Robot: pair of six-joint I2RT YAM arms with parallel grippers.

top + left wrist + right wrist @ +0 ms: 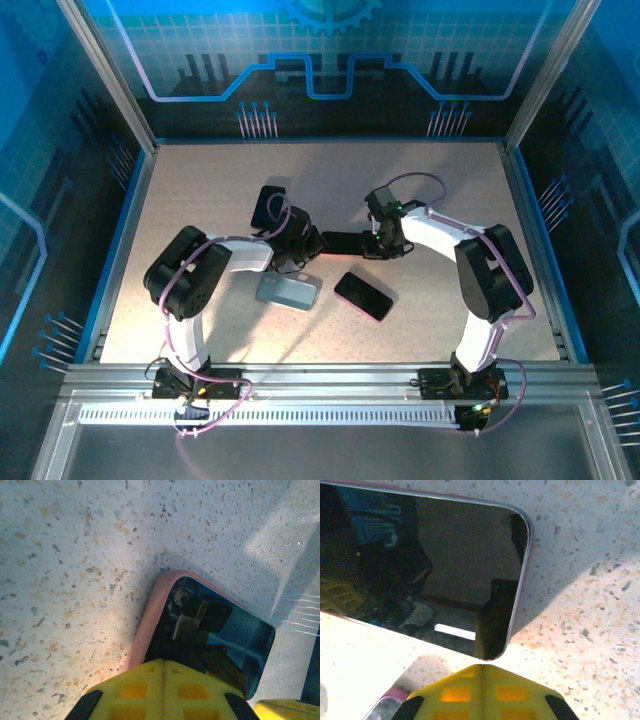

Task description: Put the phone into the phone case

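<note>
The phone (215, 630) lies inside the pink phone case (150, 615) on the worktop (60, 580). The left pincer (162, 662) and right pincer (482, 666), both clenched, sit at opposite ends of that case (probably to press the phone fully home).

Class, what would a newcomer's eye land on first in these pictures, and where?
The yellow-tipped left gripper and right gripper, both shut, flank a dark flat slab in the middle of the speckled beige table. Nearer the bases lie a pale blue-grey rectangular case and, to its right, a glossy black phone.
</note>
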